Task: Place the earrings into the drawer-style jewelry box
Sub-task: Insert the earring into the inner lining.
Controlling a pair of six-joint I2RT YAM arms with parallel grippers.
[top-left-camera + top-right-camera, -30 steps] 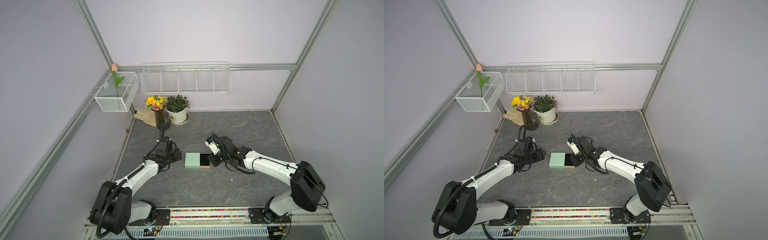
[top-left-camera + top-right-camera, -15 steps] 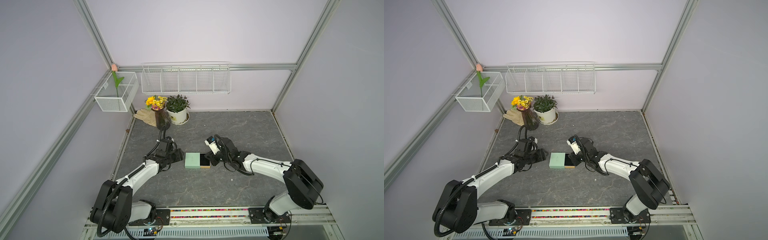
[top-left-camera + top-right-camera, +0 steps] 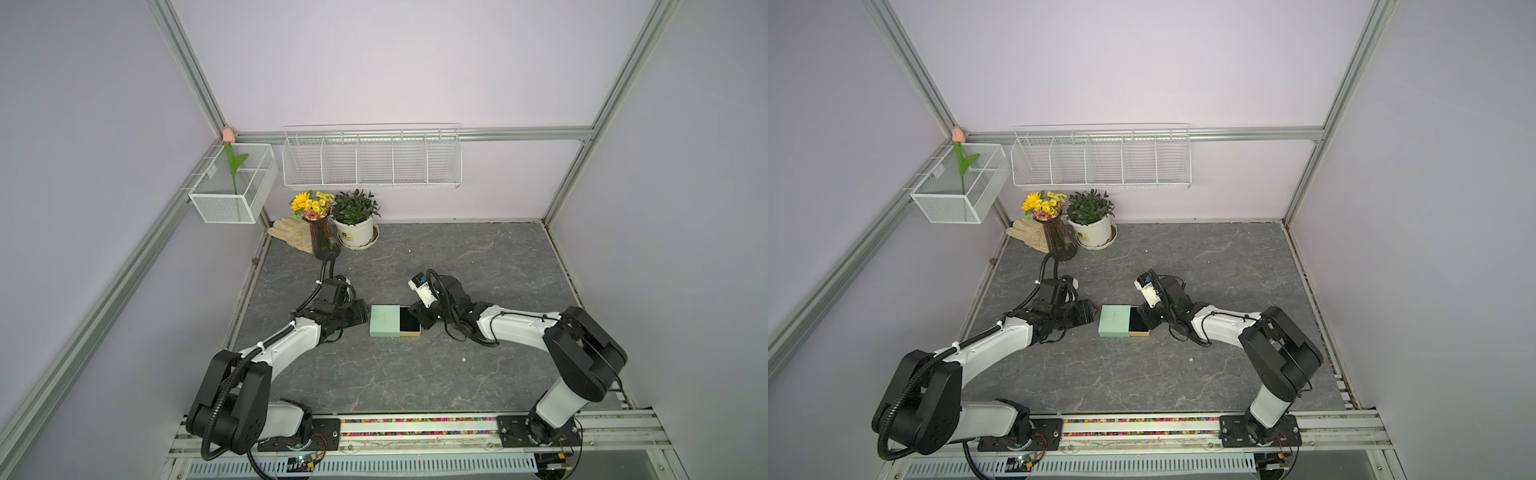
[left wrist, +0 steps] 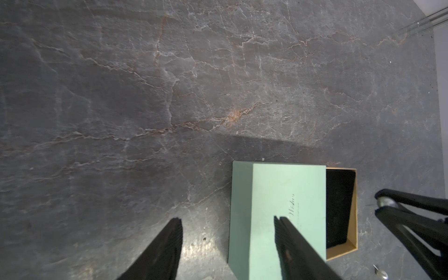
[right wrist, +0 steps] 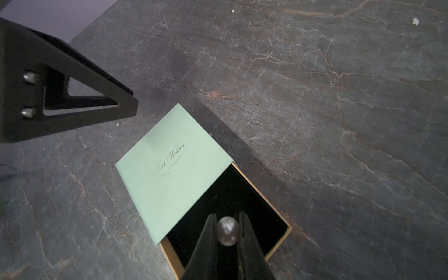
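Note:
The drawer-style jewelry box has a mint-green sleeve (image 3: 384, 321) (image 3: 1115, 321) (image 4: 286, 206) (image 5: 169, 164), and its black-lined tray (image 3: 409, 322) (image 5: 232, 191) is pulled out toward the right arm. My right gripper (image 5: 227, 215) (image 3: 416, 316) is over the tray's outer corner, shut on one pearl earring (image 5: 228, 231). A second earring (image 3: 462, 359) (image 3: 1190, 358) (image 4: 383, 274) lies on the table, nearer the front and to the right of the box. My left gripper (image 4: 228, 221) (image 3: 362, 318) is open at the sleeve's left end and holds nothing.
A flower vase (image 3: 322, 237), a potted plant (image 3: 355, 224) and a glove (image 3: 291, 235) stand at the back left corner. Wire baskets (image 3: 372, 160) hang on the walls above the table. The arms' mounting rail (image 3: 415, 424) runs along the front edge.
The right arm has swung its elbow inward and its gripper has edged a little toward the box. The left arm has also moved a little; the box has not moved.

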